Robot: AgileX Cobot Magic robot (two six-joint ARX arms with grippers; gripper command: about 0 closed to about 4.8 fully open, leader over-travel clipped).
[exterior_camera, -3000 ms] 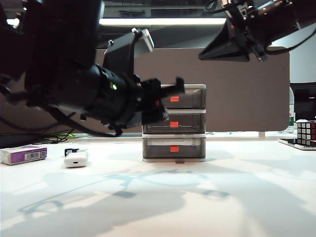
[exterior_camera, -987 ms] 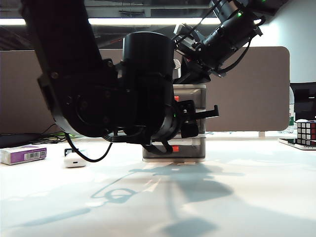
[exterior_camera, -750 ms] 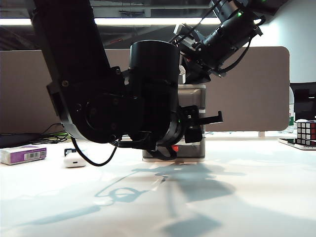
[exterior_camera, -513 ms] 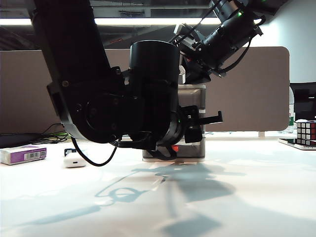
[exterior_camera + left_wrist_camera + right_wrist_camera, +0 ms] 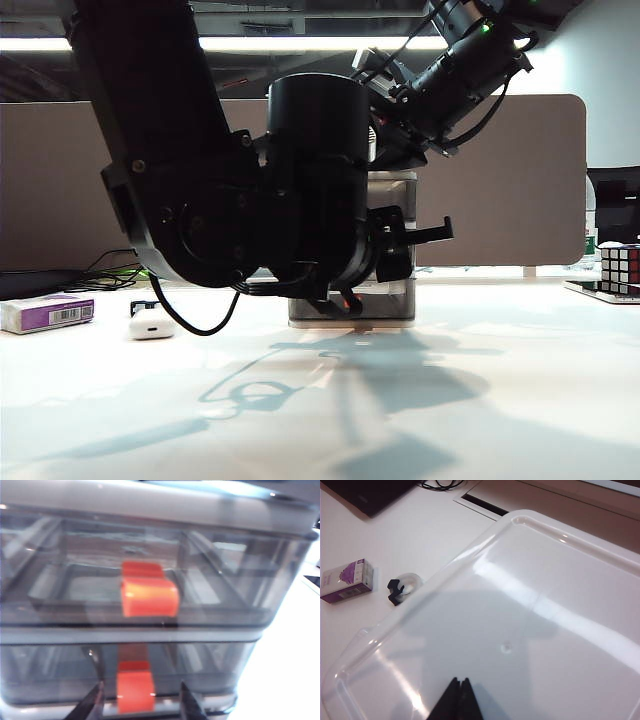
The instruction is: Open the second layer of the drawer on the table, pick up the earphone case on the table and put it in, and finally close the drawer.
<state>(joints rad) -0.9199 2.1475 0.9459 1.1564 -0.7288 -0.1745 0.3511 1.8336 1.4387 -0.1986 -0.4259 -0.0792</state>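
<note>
left gripper (image 5: 141,702) sits part open, its jaws flanking the red-orange tab (image 5: 135,692); right gripper (image 5: 459,700), closed and empty, rests on the drawer (image 5: 530,630).

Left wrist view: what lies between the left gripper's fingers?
The second layer's red-orange tab, seen there. Left gripper faces the drawer front; right gripper is shut above its top.

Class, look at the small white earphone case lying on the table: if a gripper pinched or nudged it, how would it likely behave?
The earphone case looks glossy and rounded, so it may slip between hard fingers. It lies low and flat on the table, so a nudge would probably slide it, not tip it. Being small, it is likely light and rigid.
</note>
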